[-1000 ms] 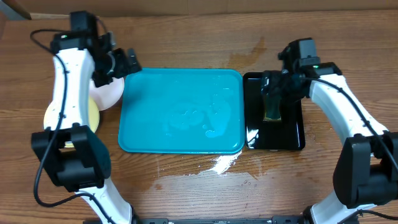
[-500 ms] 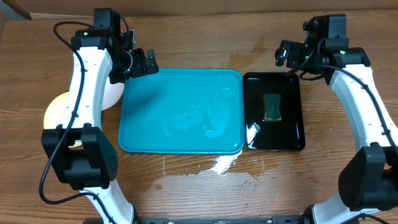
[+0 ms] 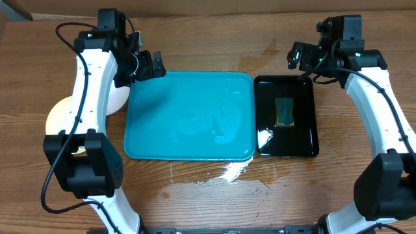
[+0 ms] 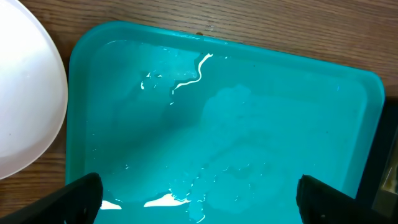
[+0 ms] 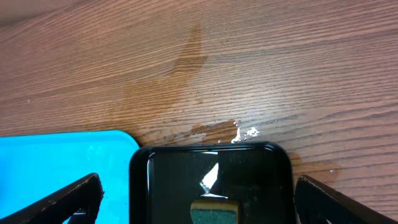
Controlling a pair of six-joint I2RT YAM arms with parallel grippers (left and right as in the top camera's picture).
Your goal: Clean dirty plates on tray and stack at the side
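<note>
The turquoise tray (image 3: 188, 97) lies wet in the middle of the table with no plates on it; it fills the left wrist view (image 4: 249, 124). The plates are stacked on the table left of it: a white one (image 3: 119, 99) (image 4: 25, 93) shows beside my left arm, and a pale one (image 3: 58, 116) shows on the arm's other side. The arm hides the rest of the stack. My left gripper (image 3: 149, 65) (image 4: 199, 202) is open and empty above the tray's far left corner. My right gripper (image 3: 300, 55) (image 5: 202, 202) is open and empty above the black tray's far edge.
A glossy black tray (image 3: 307, 140) (image 5: 143, 180) lies right of the turquoise tray, touching it, with a green-and-yellow sponge (image 3: 284, 112) (image 5: 214, 213) lying in it. Spilled water (image 3: 231, 170) lies on the wooden table in front of the turquoise tray.
Over the last second my right gripper let go of the sponge in the black tray and drew back. My left gripper moved from the plates to the tray's far corner. Both still since.
</note>
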